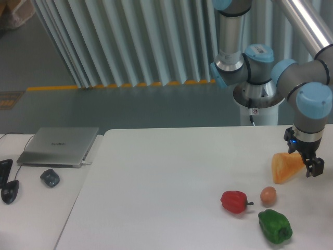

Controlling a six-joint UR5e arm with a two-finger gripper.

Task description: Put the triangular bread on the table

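The triangular bread [286,167], an orange-yellow wedge, lies on the white table [171,177] near its right edge, with its narrow end pointing right. My gripper [307,162] stands just right of it, pointing down. Its dark fingers [316,169] are spread apart on either side of the wedge's right tip and look open, no longer clamping it. The blue-jointed arm rises above the gripper.
A small tan egg-like ball [268,195], a red pepper [234,201] and a green pepper [274,225] lie in front of the bread. A side desk at the left carries a grey laptop [58,146] and a mouse [50,177]. The robot base [258,101] stands behind the table.
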